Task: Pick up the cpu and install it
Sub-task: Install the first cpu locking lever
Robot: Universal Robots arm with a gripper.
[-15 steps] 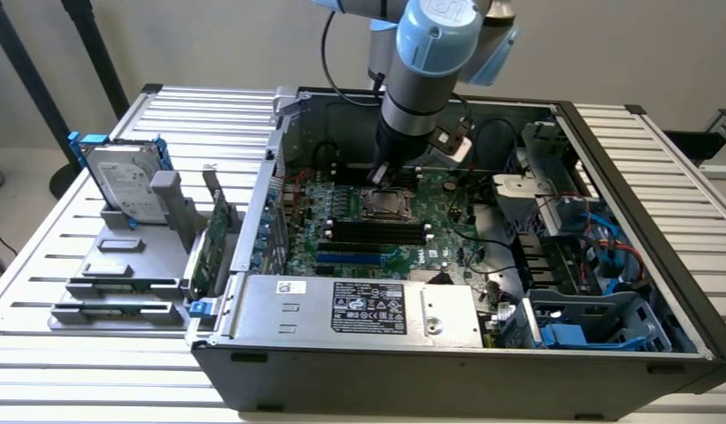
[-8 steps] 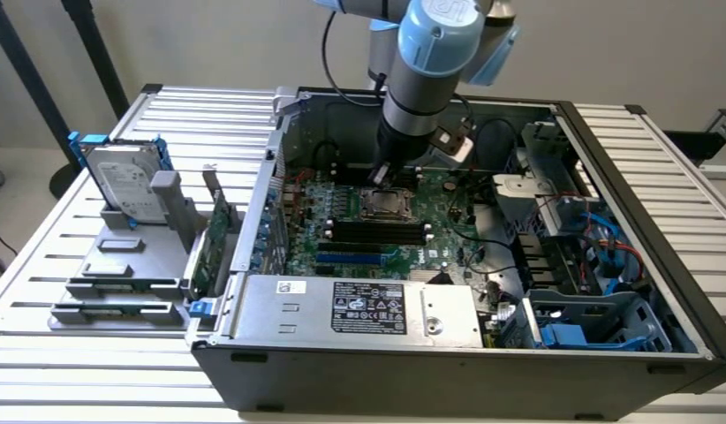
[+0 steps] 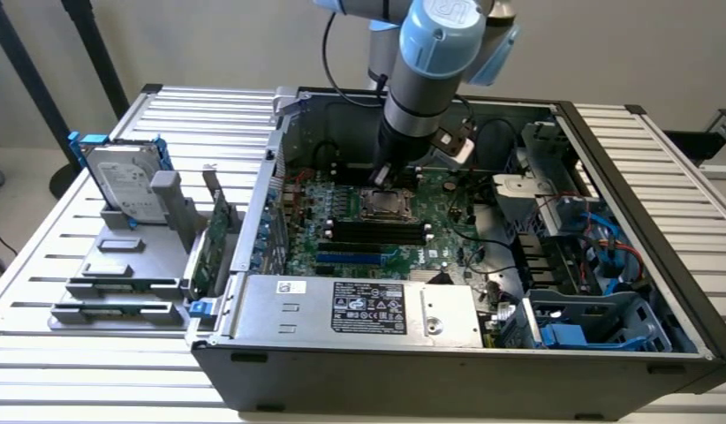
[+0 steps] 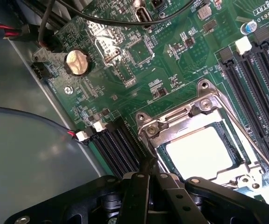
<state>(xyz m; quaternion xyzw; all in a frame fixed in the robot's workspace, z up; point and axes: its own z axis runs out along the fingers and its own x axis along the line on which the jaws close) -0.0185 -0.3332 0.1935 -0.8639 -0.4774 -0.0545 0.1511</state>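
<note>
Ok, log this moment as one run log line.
tool: shut, over socket edge | cpu: seated in motherboard socket | socket frame: closed over cpu | hard drive: upright in rack outside case

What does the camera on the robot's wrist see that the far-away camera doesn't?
Wrist view alone: a close look at the round silver coin battery on the green motherboard, and the shut black gripper touching the metal socket frame around the shiny square cpu.

Exterior view alone: the silver hard drive with blue brackets standing in a grey rack on the exterior view's left, and the blue-and-grey arm.

Both: motherboard, socket, black memory slots.
</note>
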